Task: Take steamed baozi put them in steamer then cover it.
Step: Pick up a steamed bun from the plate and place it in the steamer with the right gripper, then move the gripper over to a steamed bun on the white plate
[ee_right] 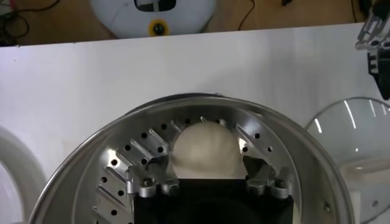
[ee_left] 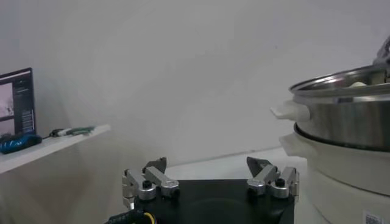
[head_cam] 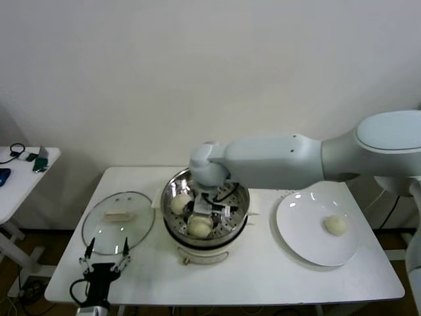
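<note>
The steamer (head_cam: 241, 197) stands mid-table, a steel pot on a white base. Two baozi show inside it, one at the back left (head_cam: 181, 202) and one at the front (head_cam: 200, 226). My right arm reaches across from the right, and my right gripper (head_cam: 212, 209) is down in the pot. In the right wrist view the right gripper (ee_right: 203, 165) is open, its fingers (ee_right: 149, 164) standing either side of the front baozi (ee_right: 204, 149), which rests on the perforated tray (ee_right: 122, 164). Another baozi (head_cam: 335, 225) lies on the white plate (head_cam: 302, 224). My left gripper (head_cam: 105, 254) is open and empty near the table's front left edge.
A glass lid (head_cam: 118, 220) lies flat on the table left of the steamer, just behind the left gripper; it also shows in the right wrist view (ee_right: 353, 140). A small side table (head_cam: 20, 178) with small items stands at the far left. The steamer (ee_left: 341, 115) rises right of the left gripper (ee_left: 207, 165).
</note>
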Controlling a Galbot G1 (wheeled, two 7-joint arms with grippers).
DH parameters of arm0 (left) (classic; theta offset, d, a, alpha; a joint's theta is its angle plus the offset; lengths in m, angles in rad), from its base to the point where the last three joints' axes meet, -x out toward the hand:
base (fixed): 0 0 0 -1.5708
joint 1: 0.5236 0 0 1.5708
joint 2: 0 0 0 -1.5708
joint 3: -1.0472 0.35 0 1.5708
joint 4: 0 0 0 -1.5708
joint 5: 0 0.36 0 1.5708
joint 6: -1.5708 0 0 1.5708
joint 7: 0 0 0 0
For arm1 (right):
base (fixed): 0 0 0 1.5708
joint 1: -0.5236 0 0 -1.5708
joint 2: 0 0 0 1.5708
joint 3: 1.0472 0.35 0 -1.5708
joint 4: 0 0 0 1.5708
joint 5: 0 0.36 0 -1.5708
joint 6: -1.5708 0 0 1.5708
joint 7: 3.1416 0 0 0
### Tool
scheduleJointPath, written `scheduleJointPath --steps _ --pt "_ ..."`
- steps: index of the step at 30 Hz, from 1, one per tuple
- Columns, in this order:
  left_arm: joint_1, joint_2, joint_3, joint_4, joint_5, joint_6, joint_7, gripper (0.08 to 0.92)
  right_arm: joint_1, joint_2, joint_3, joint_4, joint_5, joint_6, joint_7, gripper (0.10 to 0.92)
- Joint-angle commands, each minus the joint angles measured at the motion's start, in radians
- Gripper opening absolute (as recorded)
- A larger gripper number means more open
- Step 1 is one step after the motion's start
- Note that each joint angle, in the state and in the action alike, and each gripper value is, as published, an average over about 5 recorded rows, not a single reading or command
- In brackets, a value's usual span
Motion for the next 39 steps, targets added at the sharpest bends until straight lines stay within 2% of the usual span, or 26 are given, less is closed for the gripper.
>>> scheduleJointPath --steps 1,5,10,16,19,23,29,39 --pt "-0.003 0.000 0.002 0.000 0.002 0.002 0.001 0.823 0.065 -0.028 0.005 -0.006 0.050 0.025 -0.039 0.821" --pt "-0.005 -0.001 0.001 0.000 0.001 0.004 0.002 0.823 0.173 -0.112 -0.022 -0.011 0.146 0.033 -0.096 0.823" --pt "-0.006 -0.003 0.004 0.001 0.004 0.004 0.002 0.823 0.363 -0.282 -0.169 -0.041 0.416 -0.041 -0.154 0.823" --pt "-0.013 -0.005 0.004 0.005 0.005 0.004 0.003 0.823 0.497 -0.520 -0.366 -0.043 0.547 -0.177 -0.135 0.823" --pt "-0.017 -0.005 0.003 0.005 0.003 0.005 0.004 0.823 0.499 -0.632 -0.440 -0.047 0.515 -0.214 -0.105 0.823" --pt "-0.018 -0.007 0.004 0.005 0.002 0.005 0.004 0.823 0.410 -0.770 -0.464 -0.074 0.388 -0.237 -0.077 0.823" --pt "-0.019 -0.010 0.005 0.007 0.005 0.005 0.004 0.823 0.128 -0.910 -0.272 -0.136 0.199 -0.255 -0.045 0.823" --pt "-0.011 -0.011 0.002 0.007 0.013 0.007 0.004 0.823 -0.333 -0.937 0.154 -0.267 0.033 -0.263 -0.018 0.823"
